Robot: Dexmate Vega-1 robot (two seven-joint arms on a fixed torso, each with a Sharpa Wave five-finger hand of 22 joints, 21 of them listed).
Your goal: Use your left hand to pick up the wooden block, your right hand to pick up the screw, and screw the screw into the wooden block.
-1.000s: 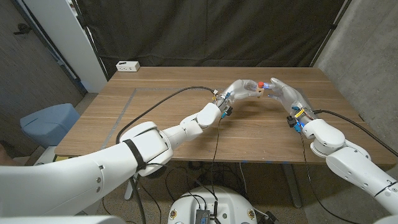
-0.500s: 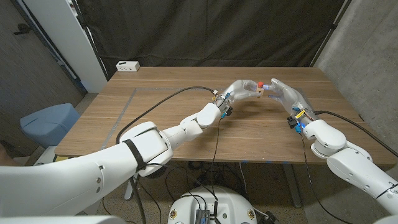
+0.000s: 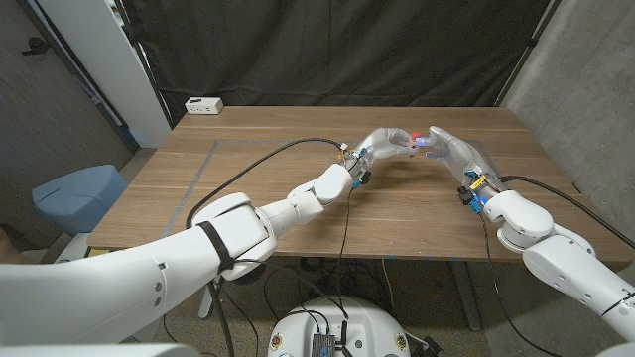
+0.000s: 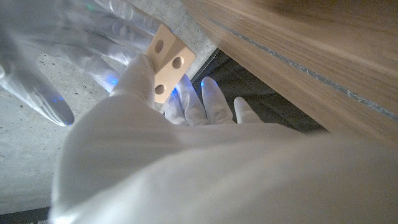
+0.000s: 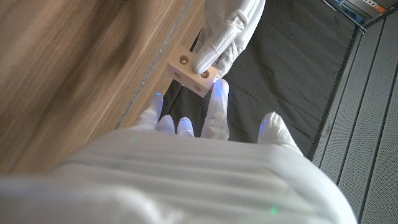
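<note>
Both hands meet above the far middle of the wooden table [image 3: 278, 213]. My left hand [image 3: 382, 145] grips a small pale wooden block [image 4: 166, 62] with round holes, lifted off the table. The block [image 5: 191, 71] also shows in the right wrist view with the left hand's fingers [image 5: 227, 31] on it. My right hand [image 3: 451, 149] reaches in from the right, its fingertips at the block. A small red piece, the screw [image 3: 418, 133], sits at those fingertips. In the left wrist view the right hand [image 4: 37, 62] is blurred. The holes I see are empty.
A white socket box [image 3: 203, 104] stands at the table's far left corner. A black cable [image 3: 268, 157] runs along the left arm over the table. A pale tape line [image 3: 198, 178] marks the left part. A blue seat [image 3: 74, 193] stands beside the table's left edge.
My right hand has moved a little left, closer over the block, so less of the block shows in the head view. The left hand holds its place.
</note>
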